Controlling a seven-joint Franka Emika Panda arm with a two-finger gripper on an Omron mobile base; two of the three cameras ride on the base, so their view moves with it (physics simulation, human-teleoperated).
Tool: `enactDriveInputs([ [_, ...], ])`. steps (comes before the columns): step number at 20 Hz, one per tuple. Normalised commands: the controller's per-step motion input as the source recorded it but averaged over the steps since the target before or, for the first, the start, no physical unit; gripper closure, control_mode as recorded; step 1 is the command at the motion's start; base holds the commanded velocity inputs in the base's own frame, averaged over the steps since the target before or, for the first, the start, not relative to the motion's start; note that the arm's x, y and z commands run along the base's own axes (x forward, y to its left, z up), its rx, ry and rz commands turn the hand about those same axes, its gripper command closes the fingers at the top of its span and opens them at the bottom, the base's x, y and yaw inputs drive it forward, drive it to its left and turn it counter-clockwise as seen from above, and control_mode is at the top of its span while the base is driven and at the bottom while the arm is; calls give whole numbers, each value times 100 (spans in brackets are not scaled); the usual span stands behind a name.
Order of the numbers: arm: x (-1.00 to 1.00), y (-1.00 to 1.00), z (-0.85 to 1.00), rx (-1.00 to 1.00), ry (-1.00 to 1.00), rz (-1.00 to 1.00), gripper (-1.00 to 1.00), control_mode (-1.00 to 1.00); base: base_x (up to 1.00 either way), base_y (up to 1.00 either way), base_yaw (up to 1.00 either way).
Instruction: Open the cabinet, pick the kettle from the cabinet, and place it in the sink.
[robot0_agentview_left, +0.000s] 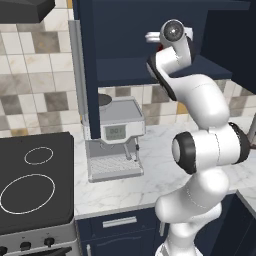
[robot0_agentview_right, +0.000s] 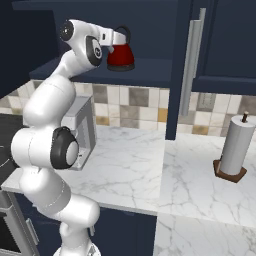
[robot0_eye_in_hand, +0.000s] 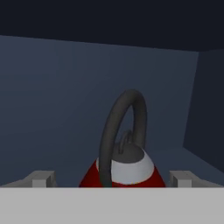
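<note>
We see our jaws spread wide, as far apart as they go, and they pinch nothing. In the hand view the two fingertips (robot0_eye_in_hand: 43, 179) stand well apart at either side of the kettle (robot0_eye_in_hand: 127, 171), which sits between them and just ahead; whether either tip touches its red body we cannot tell. Its dark arched handle rises right in front of the jaws, edge-on, with the lid knob behind it.

From the right base view our gripper (robot0_agentview_right: 121, 38) reaches into the cabinet (robot0_agentview_right: 150, 70), level with the kettle (robot0_agentview_right: 121, 57) on the navy shelf. The open cabinet door with its long silver bar handle (robot0_agentview_right: 192, 60) hangs off to the right of the jaws.

We count one kettle, one shelf, one gripper. Below the jaws lies the marble bench (robot0_agentview_right: 135, 170). On it stand one coffee machine (robot0_agentview_left: 116, 142), below and to the left of the jaws, and one paper towel roll (robot0_agentview_right: 235, 146), well off to their right. One black cooktop (robot0_agentview_left: 32, 182) lies far left and below.
</note>
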Motion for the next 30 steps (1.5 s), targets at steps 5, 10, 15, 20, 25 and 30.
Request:
enactDriveInputs([
  [5, 20, -4, -2, 3, 0, -1, -100, -100, 0, 0, 0],
  [10, 19, -4, 0, 1, 0, -1, -100, -100, 0, 0, 0],
  [15, 16, -1, 0, 0, 0, -1, -100, -100, 0, 0, 0],
  [20, 15, 0, 0, 0, 0, -1, -100, -100, 0, 0, 0],
  [25, 15, 0, 0, 0, 0, -1, -100, -100, 0, 0, 0],
  [30, 8, 0, -1, 0, 0, -1, -100, -100, 0, 0, 0],
])
